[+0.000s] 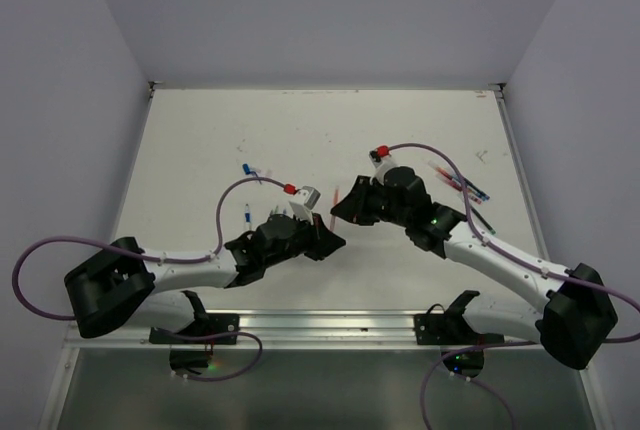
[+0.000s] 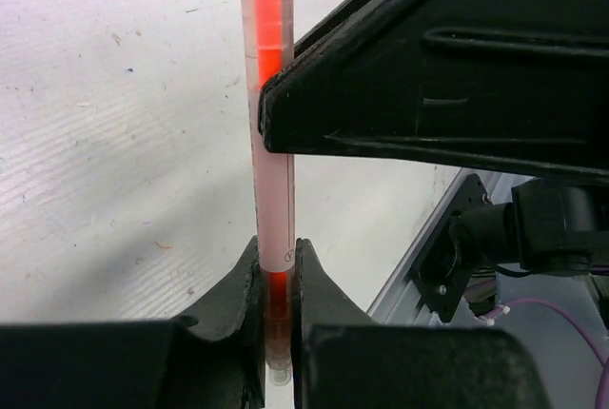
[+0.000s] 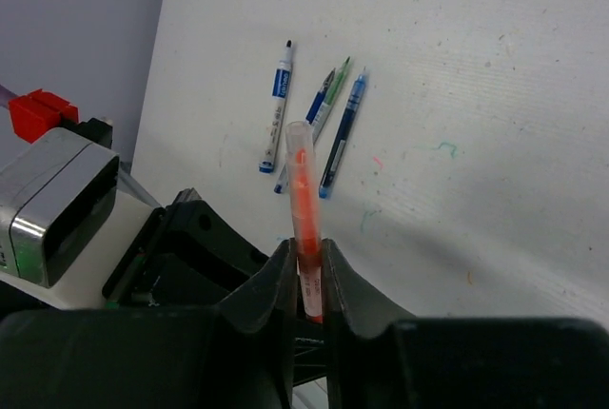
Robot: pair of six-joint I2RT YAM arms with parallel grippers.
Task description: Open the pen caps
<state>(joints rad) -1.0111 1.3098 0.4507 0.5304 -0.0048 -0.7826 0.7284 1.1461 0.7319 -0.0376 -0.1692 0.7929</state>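
Only close-up: red pen (image 2: 274,200), seemingly double-clamped.

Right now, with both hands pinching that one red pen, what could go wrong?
1. The left hand and the right hand clamp the thin red pen close together. A pull that is slightly off-line could bend or crack its barrel.
2. The left hand grips the pen only near its end, so the pen might slip out when pulled.
3. A freed piece could drop among the loose pens on the table.
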